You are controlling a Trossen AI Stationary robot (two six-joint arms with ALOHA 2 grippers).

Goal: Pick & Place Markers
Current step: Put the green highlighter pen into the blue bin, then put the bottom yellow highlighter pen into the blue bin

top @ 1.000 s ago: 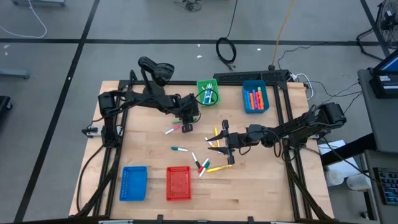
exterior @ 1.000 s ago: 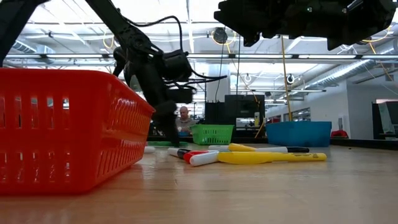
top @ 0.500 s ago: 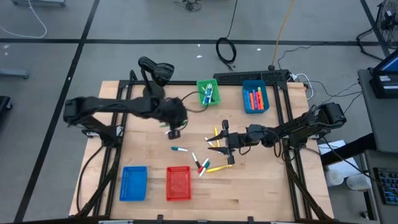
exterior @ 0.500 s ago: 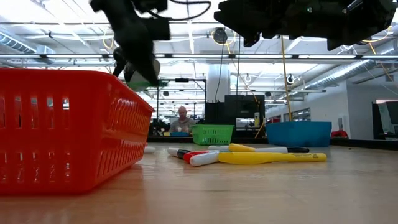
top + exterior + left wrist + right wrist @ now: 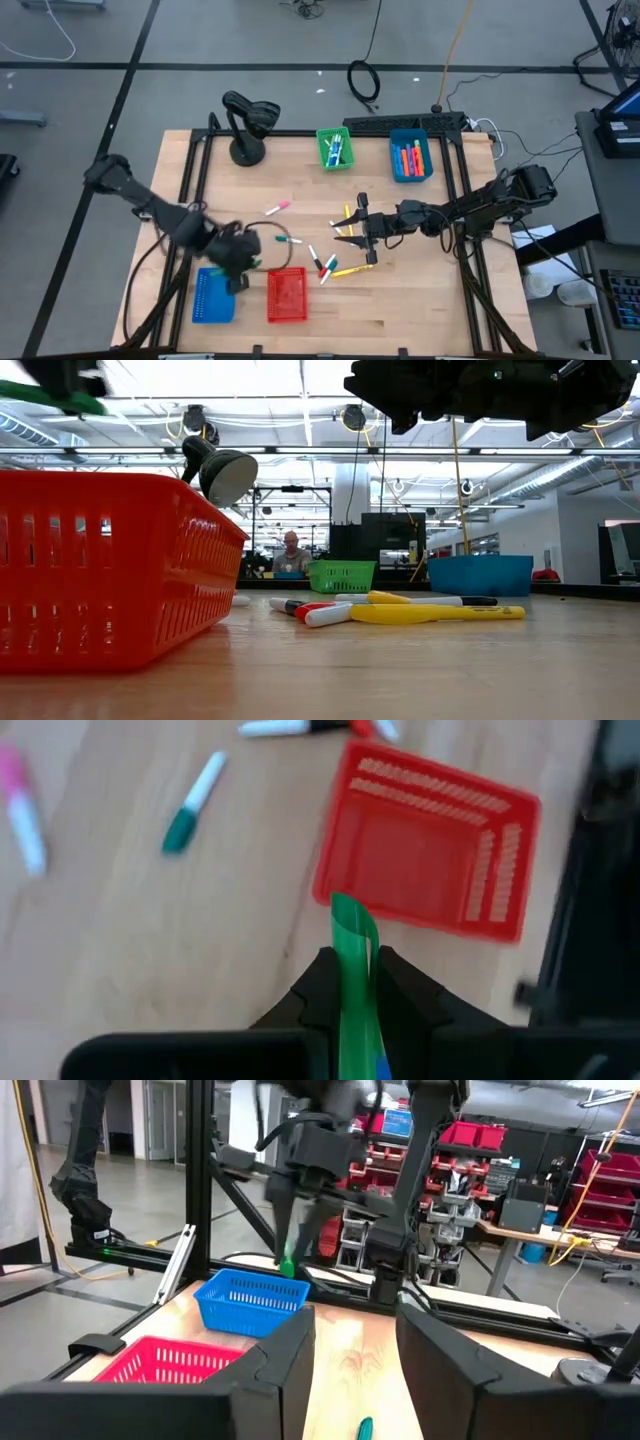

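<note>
My left gripper hangs over the near left of the table, between the blue basket and the red basket, shut on a green marker. The right wrist view shows that marker above the blue basket. My right gripper stands open mid-table, level, above loose markers. A pink marker, a green-capped one, a red and white cluster and a yellow one lie flat on the wood. My left gripper pinches the green marker between its two fingers, with the marker's free end sticking out sideways from the fingers. The fingers slant steeply down and the marker lies across them. It is lifted clear of the table and baskets.
A green basket and a blue basket, both with markers inside, stand at the far edge. A black desk lamp stands at the far left. The red basket wall fills the low view's left. Black frame rails run along both table sides.
My left gripper has risen from the table near the pink marker and swung fast toward the near left, carrying the green marker lifted clear. It now hangs between the blue and red baskets. It has stayed shut.
</note>
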